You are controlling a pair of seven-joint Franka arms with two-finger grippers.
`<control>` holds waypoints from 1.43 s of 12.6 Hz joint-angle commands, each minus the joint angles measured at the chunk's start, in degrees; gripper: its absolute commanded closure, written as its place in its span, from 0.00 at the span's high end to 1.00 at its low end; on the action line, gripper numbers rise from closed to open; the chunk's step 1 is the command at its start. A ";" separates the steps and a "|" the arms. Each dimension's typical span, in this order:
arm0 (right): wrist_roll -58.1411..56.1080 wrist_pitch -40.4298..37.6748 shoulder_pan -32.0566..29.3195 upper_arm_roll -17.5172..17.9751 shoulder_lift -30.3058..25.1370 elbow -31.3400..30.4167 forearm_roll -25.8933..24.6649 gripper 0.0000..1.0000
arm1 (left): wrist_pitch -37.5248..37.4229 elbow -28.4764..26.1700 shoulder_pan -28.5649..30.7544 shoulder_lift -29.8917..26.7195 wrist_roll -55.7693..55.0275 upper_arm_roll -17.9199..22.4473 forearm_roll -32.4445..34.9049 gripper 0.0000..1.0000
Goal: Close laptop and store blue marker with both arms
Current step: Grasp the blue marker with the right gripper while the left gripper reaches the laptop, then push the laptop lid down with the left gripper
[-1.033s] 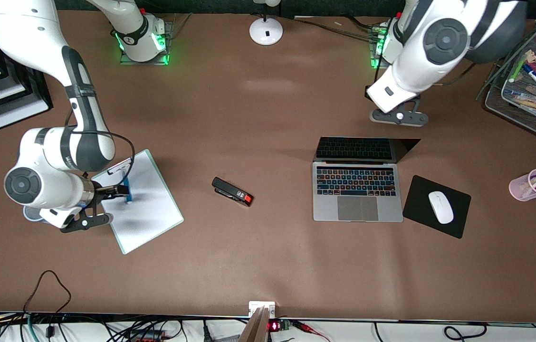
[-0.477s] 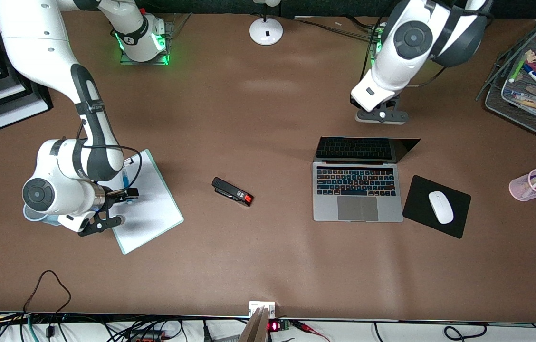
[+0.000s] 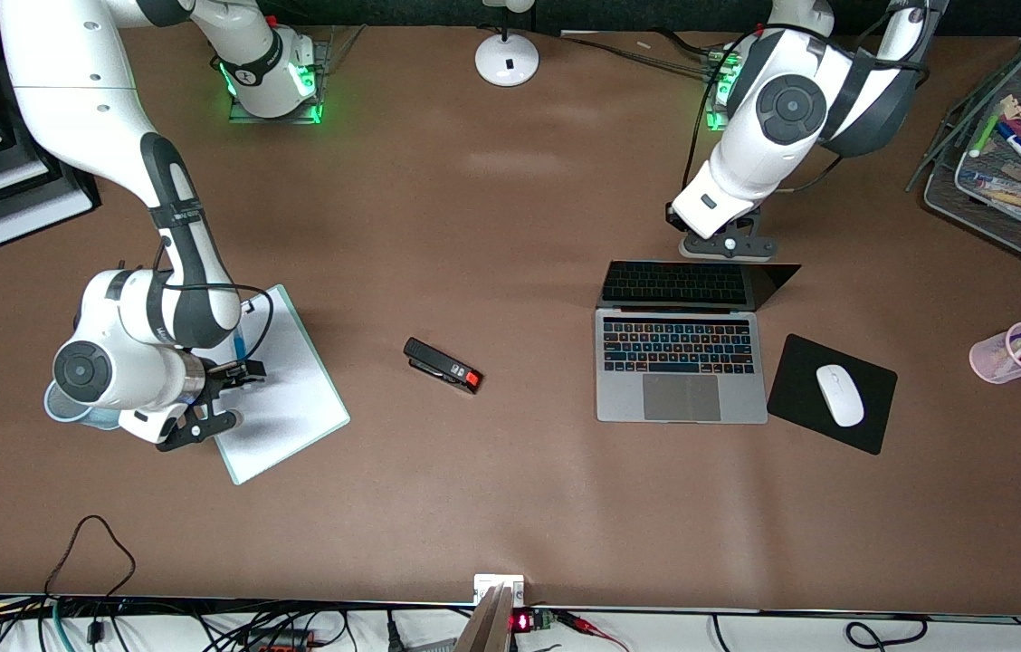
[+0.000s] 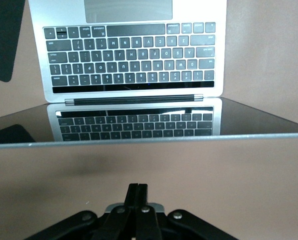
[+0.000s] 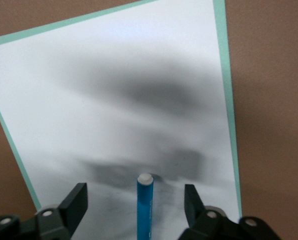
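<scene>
1. The laptop (image 3: 681, 353) lay open at roughly 3 o'clock on the table, its lid raised and screen dark; a black mouse pad (image 3: 800, 389) with a white mouse (image 3: 839, 395) sat just beside it toward the left arm's end.
2. The left gripper (image 4: 137, 192) hung over the bare table just outside the lid's top edge, at the laptop's 12 o'clock; its fingers were pressed together with nothing between them.
3. The blue marker (image 5: 144, 207) lay on a white board with a green border (image 3: 284, 407) at about 9 o'clock on the table; a stapler (image 3: 443, 366) lay near the centre.
4. The right gripper (image 5: 135, 202) was low over the board, its fingers parted and straddling the marker, one on each side; contact could not be made out, so probably no grip yet.
5. To do this step well, the right fingers should settle level with the barrel's middle before pinching, so the marker does not roll or tip; the left gripper should push the lid's upper edge gently, centred, so the laptop does not slide.
</scene>
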 commanded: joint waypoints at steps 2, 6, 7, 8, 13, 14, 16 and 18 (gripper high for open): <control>-1.20 4.71 0.26 0.12 -0.47 -3.57 0.30 0.72 | 2.28 0.41 0.87 1.49 0.06 -0.09 1.05 0.00; -2.42 4.72 0.09 0.12 -0.47 -4.19 0.21 0.59 | 4.03 0.76 2.54 2.28 -0.11 -0.18 4.22 0.00; -2.43 4.72 0.08 0.12 -0.47 -4.46 0.21 0.58 | 5.34 0.94 2.54 2.81 -0.11 -0.18 4.39 0.00; -3.12 4.55 0.08 0.12 -0.47 -4.63 0.21 0.58 | 6.92 1.02 2.63 3.68 -0.11 -0.18 4.48 0.00; -4.10 4.37 0.17 0.03 -0.47 -5.07 0.12 0.57 | 10.71 1.99 3.06 5.53 0.32 -0.09 4.57 0.00; -4.01 4.37 0.17 0.03 -0.47 -5.07 0.12 0.56 | 10.98 2.86 3.42 6.14 0.50 -0.09 5.18 0.00; -4.01 4.28 0.26 -0.06 -0.47 -5.07 0.12 0.51 | 11.07 4.88 4.03 7.99 0.50 -0.09 8.42 0.00; -4.18 4.28 0.09 -0.06 -0.47 -5.07 0.12 0.45 | 11.42 6.20 4.03 9.22 0.50 0.00 8.70 0.00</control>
